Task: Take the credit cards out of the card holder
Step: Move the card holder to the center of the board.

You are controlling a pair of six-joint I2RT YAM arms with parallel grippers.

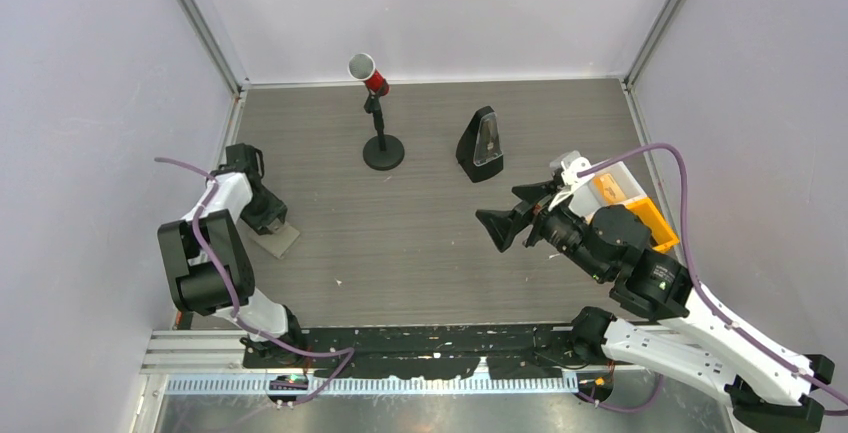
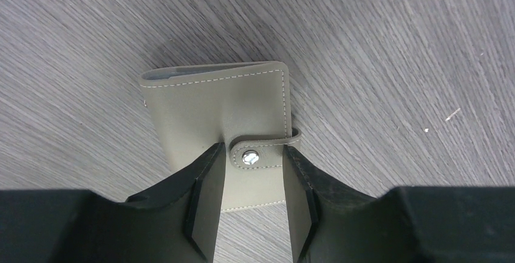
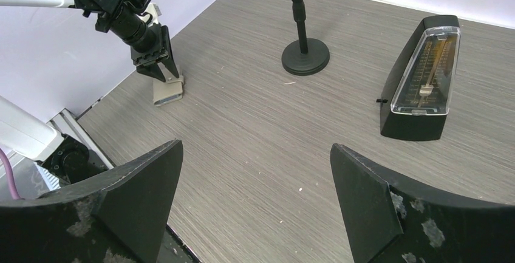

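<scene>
two arms in view. card holder (image 2: 218, 102) closed, flat on table (image 1: 420, 243) nr left wall; open room to its right. left gripper (image 2: 252, 152) fingers narrow, straddling holder's snap strap (image 2: 261, 153). right gripper (image 3: 256, 150) spread wide, empty, well apart.

Left gripper (image 2: 252, 169) lowered (narrowly parted), right gripper (image 3: 255, 153) spread wide.

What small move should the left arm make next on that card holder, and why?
Probably close the left gripper on the card holder and drag it right, to the open table: the card holder lies shut near the left wall with open room to its right, and the gripper's open jaws already straddle its strap.
</scene>
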